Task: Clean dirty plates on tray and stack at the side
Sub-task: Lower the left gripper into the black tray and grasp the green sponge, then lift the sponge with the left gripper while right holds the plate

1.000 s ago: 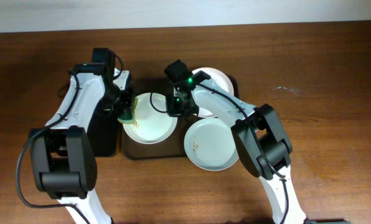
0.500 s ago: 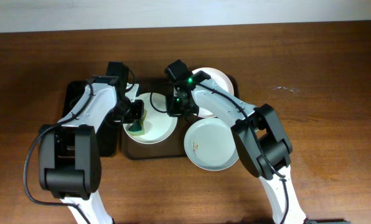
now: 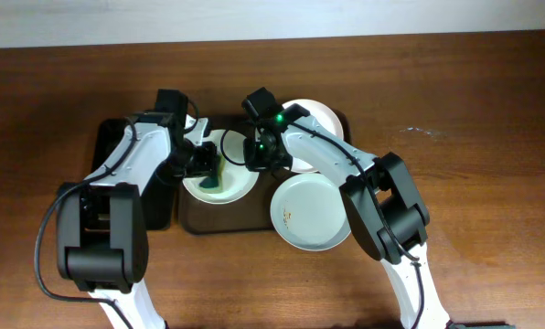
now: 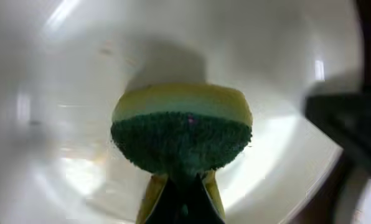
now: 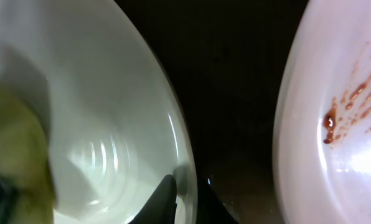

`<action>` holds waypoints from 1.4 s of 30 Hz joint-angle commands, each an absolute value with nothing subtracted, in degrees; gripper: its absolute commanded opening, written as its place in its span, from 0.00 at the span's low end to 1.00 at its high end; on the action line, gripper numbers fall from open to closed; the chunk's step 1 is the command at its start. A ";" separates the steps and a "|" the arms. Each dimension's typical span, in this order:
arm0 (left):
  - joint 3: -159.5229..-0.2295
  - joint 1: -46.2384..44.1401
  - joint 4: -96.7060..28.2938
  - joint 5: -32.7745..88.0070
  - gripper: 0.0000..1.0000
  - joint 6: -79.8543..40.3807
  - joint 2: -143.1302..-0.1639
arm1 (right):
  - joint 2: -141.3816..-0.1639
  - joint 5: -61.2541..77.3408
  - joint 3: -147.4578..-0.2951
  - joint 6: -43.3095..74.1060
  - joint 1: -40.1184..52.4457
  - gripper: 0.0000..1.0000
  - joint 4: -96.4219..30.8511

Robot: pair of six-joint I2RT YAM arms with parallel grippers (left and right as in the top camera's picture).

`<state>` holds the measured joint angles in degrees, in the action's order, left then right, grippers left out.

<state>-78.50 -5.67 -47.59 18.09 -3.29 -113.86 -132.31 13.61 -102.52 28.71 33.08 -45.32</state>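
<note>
nearest the robot, a round shallow white plate [image 3: 311, 212] is lying over the front right corner of the large brown rectangular tray [image 3: 229, 221], and it is showing small brown specks near its left edge. just behind it and to the left, a round shallow white plate [image 3: 236, 187] is sitting on the tray; this is the one being worked on.

the left gripper [image 4: 182, 186] is gripping a yellow sponge with a dark green scouring face [image 4: 182, 134], jaws drawn narrow on it, and is pressing it into the plate's bowl. the right gripper [image 5: 188, 198] is pinching that plate's rim, one finger inside and one outside, seemingly steadying it. the bowl around the sponge is looking glossy and mostly free of marks.

farthest back, a third round white plate [image 3: 314, 117] is waiting at the tray's far right corner. the right wrist view is showing brown-red smears on a neighbouring plate, though which one i cannot tell.

the job is looking early: one plate is being scrubbed, two seem to be awaiting cleaning, and nothing is stacked at the side yet.
</note>
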 commanded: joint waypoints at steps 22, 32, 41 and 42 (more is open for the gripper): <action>-89.60 2.11 -61.36 -9.41 0.01 -7.16 -103.33 | -134.54 13.52 -101.56 29.04 32.97 0.13 -45.76; -84.51 3.81 -55.53 -8.84 0.01 -7.25 -109.30 | -134.54 13.52 -101.56 29.02 32.97 0.13 -45.80; -84.51 3.81 -54.48 -8.38 0.01 -7.25 -109.30 | -132.97 15.42 -101.80 27.68 32.86 0.20 -46.76; -84.51 3.81 -54.41 -8.38 0.01 -7.25 -109.30 | -131.98 15.16 -101.93 27.24 32.86 0.27 -47.05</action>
<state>-84.53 3.73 -54.59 -8.40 -7.55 -109.40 -132.29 15.31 -102.52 28.40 33.04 -46.13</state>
